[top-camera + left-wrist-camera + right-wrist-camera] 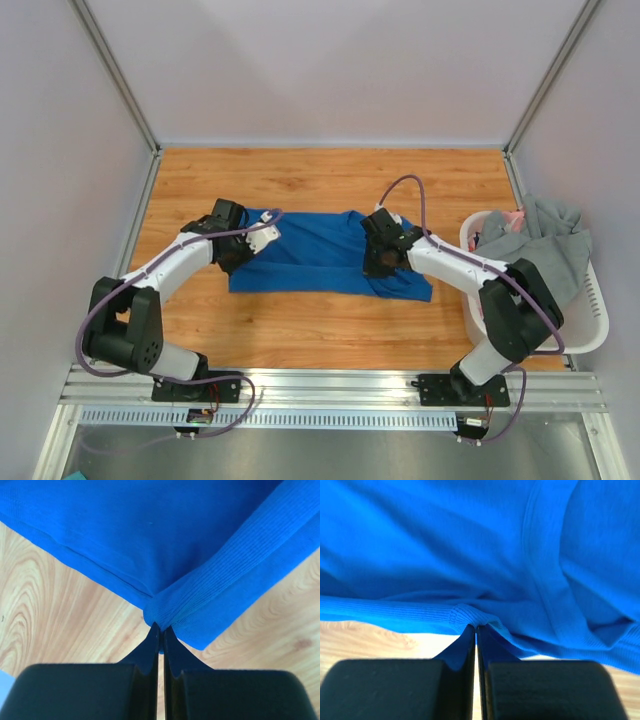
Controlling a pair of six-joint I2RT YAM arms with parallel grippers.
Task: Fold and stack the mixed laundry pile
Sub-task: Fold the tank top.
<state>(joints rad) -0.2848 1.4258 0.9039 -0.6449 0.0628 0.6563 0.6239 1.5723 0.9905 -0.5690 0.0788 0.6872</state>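
Blue ribbed-edged cloth garment (320,262) lies spread on the wooden desk (330,180) — left fingers (149,647) clenched on a ribbed corner, right fingers (466,645) clenched on the ribbed hem. Looks like the first fold is only starting; nothing stacked. The long grey garment (555,240) and pink cloth (512,218) sit in the white slotted plastic basket (600,320) — most work left.

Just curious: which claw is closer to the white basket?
Right. The right claw grips the blue garment at the end nearer the basket; the left claw grips the far end.
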